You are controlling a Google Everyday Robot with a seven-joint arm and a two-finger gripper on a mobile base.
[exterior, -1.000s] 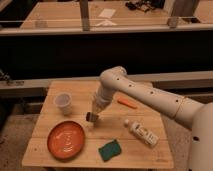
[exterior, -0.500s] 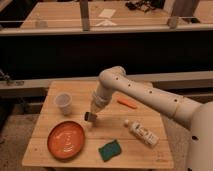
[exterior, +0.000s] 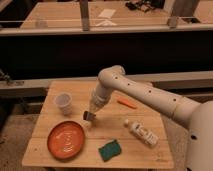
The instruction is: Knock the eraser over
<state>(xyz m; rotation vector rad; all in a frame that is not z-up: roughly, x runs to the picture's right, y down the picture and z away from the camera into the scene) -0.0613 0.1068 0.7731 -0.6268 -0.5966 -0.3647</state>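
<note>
Wooden desk (exterior: 107,134): gripper (exterior: 90,115) well above it, open or closed I cannot tell. Eraser not made out near it; knock-over seemingly not yet done.

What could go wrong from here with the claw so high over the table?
1. The claw hangs well above the wooden table, near the clear cup and the orange plate. A wide sweep might tip the light cup instead.
2. The eraser cannot be told apart from the dark tip of the claw, so a push may miss it or only slide it.
3. Going too low might scrape the tabletop.
</note>
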